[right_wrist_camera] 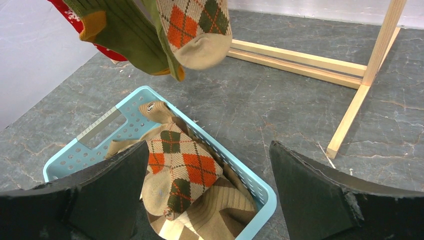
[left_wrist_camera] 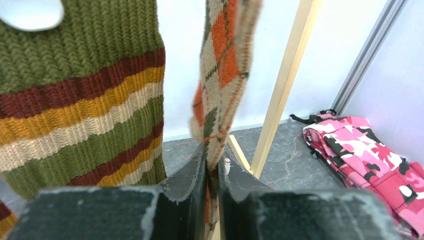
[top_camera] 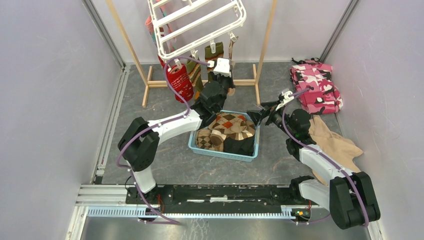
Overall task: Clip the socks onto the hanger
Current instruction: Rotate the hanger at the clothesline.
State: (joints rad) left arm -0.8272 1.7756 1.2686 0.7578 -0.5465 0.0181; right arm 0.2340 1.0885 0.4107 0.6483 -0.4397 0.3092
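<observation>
Under the hanger (top_camera: 200,25), several socks (top_camera: 180,82) hang clipped. Left gripper (left_wrist_camera: 214,157) pinches an argyle sock (left_wrist_camera: 220,75) there. Right gripper (right_wrist_camera: 209,150) gapes empty below, over the basket (top_camera: 220,154); plenty left inside.

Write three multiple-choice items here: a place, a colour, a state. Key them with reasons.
1. The pink camouflage cloth lies: A between the arm bases; B at the table's far right; C at its near left corner.
2. The basket is: A light blue; B red; C black.
3. The left gripper is: A wide open, empty; B closed on nothing; C closed on the hanging argyle sock.
B: the top view shows it far right. A: pale blue plastic in two views. C: its fingers pinch the sock.
</observation>
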